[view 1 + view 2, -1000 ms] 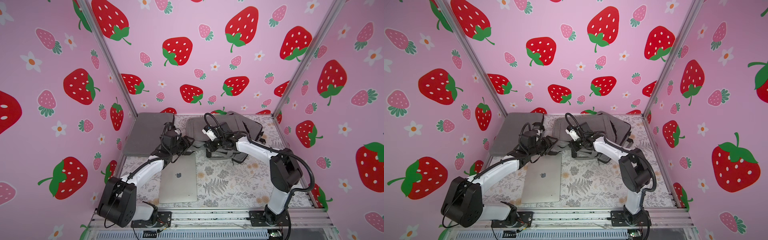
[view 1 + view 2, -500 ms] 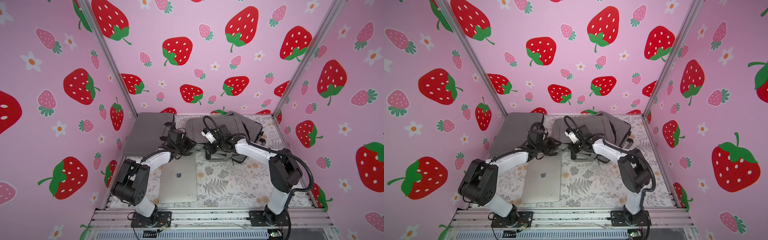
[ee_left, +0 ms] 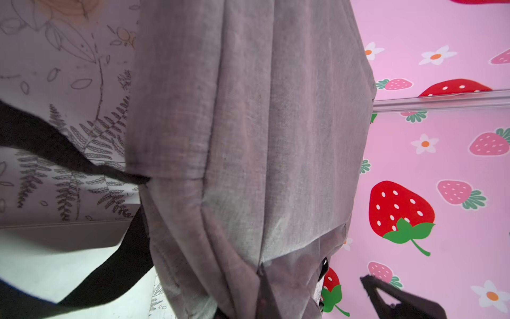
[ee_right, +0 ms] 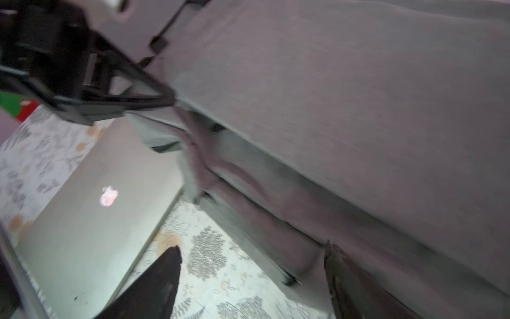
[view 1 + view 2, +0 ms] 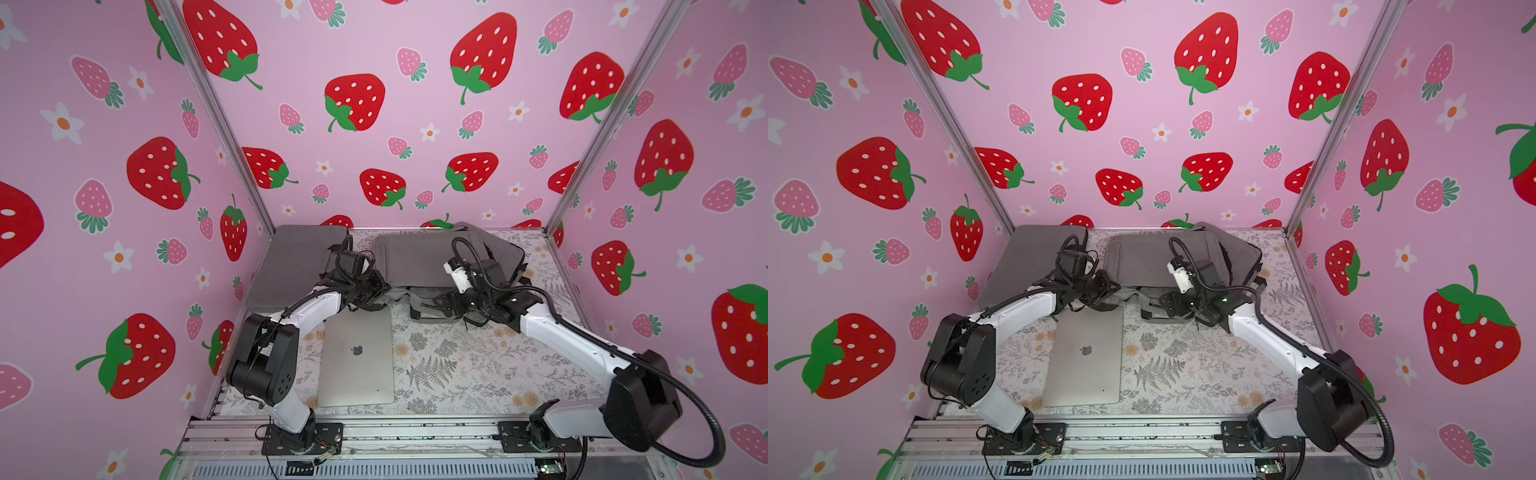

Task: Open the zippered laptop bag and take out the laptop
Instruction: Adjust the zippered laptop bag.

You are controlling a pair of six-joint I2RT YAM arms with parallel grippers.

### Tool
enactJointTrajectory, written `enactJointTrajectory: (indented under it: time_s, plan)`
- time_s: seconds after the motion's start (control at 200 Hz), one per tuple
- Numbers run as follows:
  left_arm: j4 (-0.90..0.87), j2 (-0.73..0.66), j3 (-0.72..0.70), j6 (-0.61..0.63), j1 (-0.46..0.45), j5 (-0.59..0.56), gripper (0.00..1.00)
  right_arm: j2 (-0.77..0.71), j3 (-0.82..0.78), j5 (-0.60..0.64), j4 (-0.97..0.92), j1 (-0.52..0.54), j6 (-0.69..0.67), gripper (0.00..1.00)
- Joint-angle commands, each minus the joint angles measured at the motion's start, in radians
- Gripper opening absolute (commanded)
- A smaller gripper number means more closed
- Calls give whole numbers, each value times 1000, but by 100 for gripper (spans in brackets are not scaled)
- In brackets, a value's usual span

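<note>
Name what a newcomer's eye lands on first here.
The pink strawberry-print walls dominate all around. On the floral tabletop, a closed silver laptop lies flat near the front, already out of the grey fabric laptop bag at the back, whose near edge the left claw pinches.

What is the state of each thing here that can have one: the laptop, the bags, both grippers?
laptop: closed, lying flat, outside the bag.
laptop bag: lying down, front edge pinched.
grey sleeve: lying flat.
left gripper: shut on the laptop bag.
right gripper: open, holding nothing.
</note>
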Motion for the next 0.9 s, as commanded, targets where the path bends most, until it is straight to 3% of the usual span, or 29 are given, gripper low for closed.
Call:
enactJointTrajectory:
  time_s: [0.0, 0.155, 0.26, 0.515, 0.59, 0.745, 0.895]
  plan:
    - [-32, 6, 76, 94, 10, 49, 0, -79, -62, 58, -69, -129, 111, 89]
    - [-56, 19, 90, 120, 22, 56, 0, -71, -93, -68, -90, -329, 214, 86]
    - [-80, 35, 109, 142, 25, 63, 0, -4, -83, -159, -57, -393, 263, 79]
    - [-121, 70, 153, 176, 34, 80, 0, 189, -20, -274, 20, -419, 341, 59]
    - [-141, 77, 168, 194, 37, 80, 0, 225, -11, -327, 51, -420, 355, 47]
    - [-206, 94, 218, 249, 43, 64, 0, 219, -16, -392, 105, -419, 373, 18]
    - [-280, 105, 277, 316, 76, 16, 0, 169, -21, -422, 99, -386, 390, 11]
